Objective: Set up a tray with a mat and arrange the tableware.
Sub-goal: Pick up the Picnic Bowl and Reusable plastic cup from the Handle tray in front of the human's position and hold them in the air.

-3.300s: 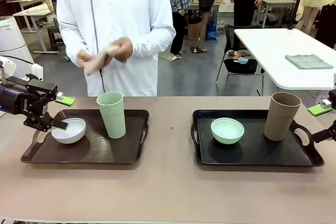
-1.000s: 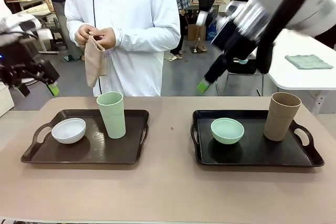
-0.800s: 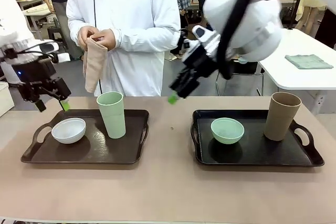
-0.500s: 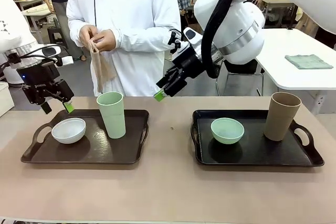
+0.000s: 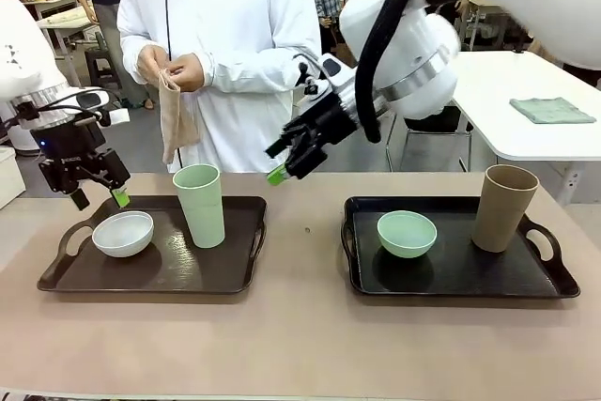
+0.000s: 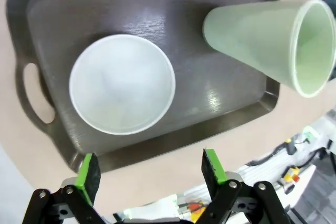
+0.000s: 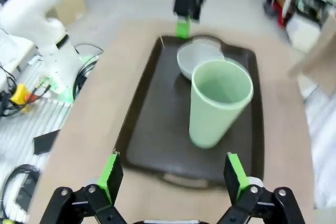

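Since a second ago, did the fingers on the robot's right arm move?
Yes. The right arm's fingers swung left and a little lower, from above the right tray's left edge to nearer the tall pale-green cup.

Ahead of the left gripper's [image 6: 151,167] jaws, a matt, plastic-looking white bowl [image 6: 122,83] and pale-green cup [image 6: 268,40] sit on a dark tray [image 6: 157,3] with a faintly glossy, fine-textured floor. The mint-green bowl [image 5: 407,233] and brown cup [image 5: 504,208] look equally matt. A person's beige cloth [image 5: 176,119] hangs soft. The tan tabletop [image 5: 300,345] is smooth and matt.
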Controlling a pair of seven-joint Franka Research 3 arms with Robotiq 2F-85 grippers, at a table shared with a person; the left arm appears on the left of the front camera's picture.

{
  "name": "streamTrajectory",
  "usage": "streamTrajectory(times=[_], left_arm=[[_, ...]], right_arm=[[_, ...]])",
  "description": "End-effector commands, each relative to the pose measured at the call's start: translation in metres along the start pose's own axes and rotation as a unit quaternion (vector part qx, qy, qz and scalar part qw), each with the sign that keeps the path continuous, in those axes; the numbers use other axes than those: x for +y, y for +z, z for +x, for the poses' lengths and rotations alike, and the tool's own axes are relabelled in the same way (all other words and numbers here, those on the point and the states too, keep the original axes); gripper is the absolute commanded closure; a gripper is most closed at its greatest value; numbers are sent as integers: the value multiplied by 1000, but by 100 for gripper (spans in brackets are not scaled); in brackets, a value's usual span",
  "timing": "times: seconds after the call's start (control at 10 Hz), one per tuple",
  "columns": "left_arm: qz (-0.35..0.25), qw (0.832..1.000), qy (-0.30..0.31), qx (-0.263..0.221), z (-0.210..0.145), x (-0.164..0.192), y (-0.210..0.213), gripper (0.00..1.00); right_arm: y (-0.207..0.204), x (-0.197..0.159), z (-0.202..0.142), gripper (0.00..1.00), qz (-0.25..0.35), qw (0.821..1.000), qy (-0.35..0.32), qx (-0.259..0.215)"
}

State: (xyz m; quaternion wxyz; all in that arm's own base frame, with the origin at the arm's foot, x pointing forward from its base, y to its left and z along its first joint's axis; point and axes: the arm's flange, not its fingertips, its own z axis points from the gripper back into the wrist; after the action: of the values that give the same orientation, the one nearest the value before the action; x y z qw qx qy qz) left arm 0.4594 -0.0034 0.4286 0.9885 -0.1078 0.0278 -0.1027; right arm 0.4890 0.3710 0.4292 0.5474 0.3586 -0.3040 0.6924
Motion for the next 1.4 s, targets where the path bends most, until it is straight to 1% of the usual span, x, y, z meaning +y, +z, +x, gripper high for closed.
streamTrajectory(times=[0.0,0.1,0.2,0.3,0.5,0.6,0.7,0.8,0.9,1.0,1.1,1.3], left_arm=[[6,1000,-9,-3,11,23,-9,0],[38,999,-23,-12,12,27,-14,0],[63,997,-6,-53,9,19,-5,0],[13,1000,-1,2,8,22,-16,0],[13,1000,-1,2,8,22,-16,0],[27,1000,-6,-12,12,24,-15,0],[39,999,-27,-10,13,24,-22,0],[61,998,-26,-11,16,25,-28,0],[89,996,-22,-18,21,27,-30,0],[110,993,-21,-30,22,31,-36,0],[109,993,-20,-32,21,36,-43,0],[101,994,-22,-32,25,44,-52,0]], right_arm=[[-36,-31,-20,0,49,994,76,-64],[-57,-39,-27,0,82,984,120,-99],[-24,-14,-9,0,18,999,41,-27],[-24,-14,-9,0,18,999,41,-27],[-24,-14,-9,0,18,999,41,-27],[-24,-14,-9,0,18,999,41,-27],[-27,-24,-5,0,22,997,51,-45],[-40,-34,-15,0,37,998,23,-37],[-54,-44,-21,0,41,999,-9,-18],[-65,-48,-28,0,53,998,-27,-11],[-73,-53,-34,0,54,997,-46,-13],[-83,-60,-43,0,42,997,-63,-7]])
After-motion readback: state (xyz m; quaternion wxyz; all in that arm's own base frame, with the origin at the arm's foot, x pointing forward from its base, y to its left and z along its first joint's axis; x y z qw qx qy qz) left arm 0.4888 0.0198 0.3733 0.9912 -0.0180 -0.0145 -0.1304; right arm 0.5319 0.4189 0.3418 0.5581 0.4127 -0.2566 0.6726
